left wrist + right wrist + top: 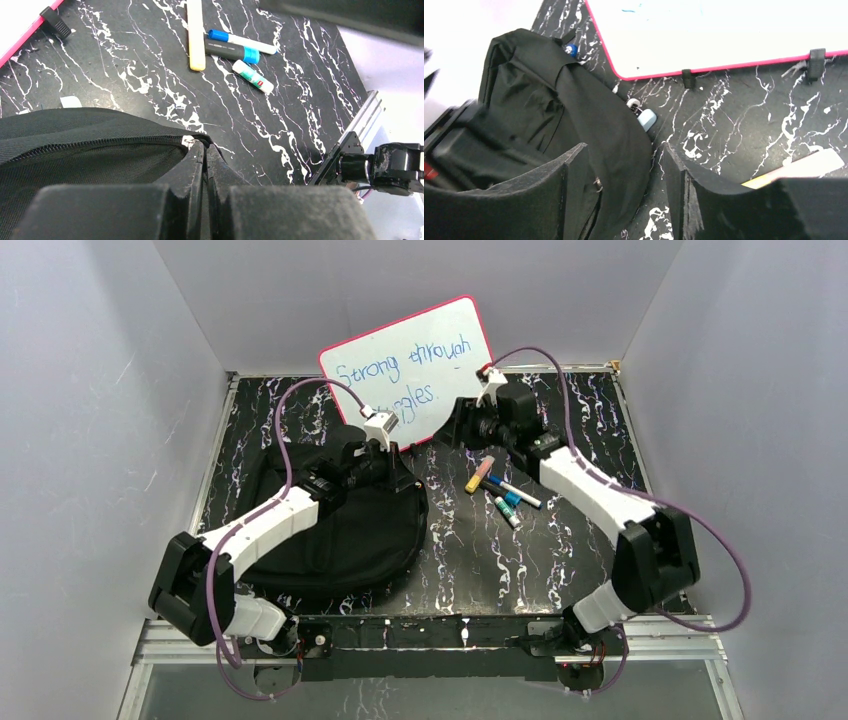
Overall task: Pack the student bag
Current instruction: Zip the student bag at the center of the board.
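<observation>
Student bag [372, 540] black, slumped flat; left gripper [205, 146] pinches zipper edge; right gripper [624, 150] jaws apart.

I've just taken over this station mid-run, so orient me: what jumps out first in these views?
A pink-rimmed whiteboard with blue handwriting leans against the back wall at centre. The black student bag lies at front left, with the left hand pinched shut at its zip edge. A cluster of markers lies on the marbled table right of centre, and the right hand is open above the table between bag and whiteboard.
</observation>
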